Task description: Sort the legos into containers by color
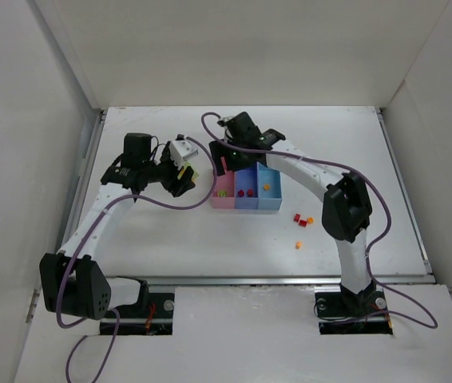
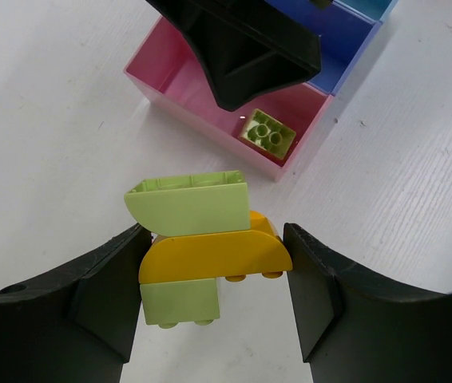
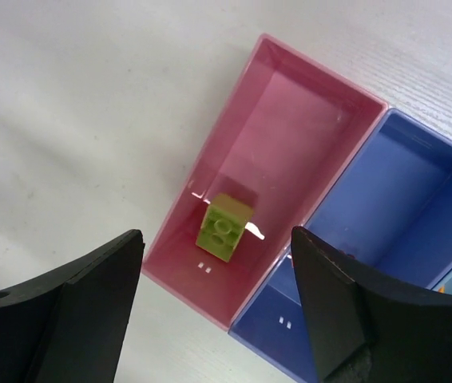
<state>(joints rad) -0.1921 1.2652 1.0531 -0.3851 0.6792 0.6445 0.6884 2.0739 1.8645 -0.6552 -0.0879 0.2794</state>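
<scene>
A yellow-green lego lies hollow side up in the pink container; red legos lie outside.

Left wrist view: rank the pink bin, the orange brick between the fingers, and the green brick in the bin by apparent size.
1. pink bin, partly hidden
2. orange brick, close to camera
3. green brick in the bin, farther off; true size versus orange unsure

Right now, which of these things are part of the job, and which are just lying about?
Job: pink bin, blue-violet bin, light blue bin, yellow-green brick, brick stack in the left tool, loose bricks.
Lying about: purple cables, table.
</scene>
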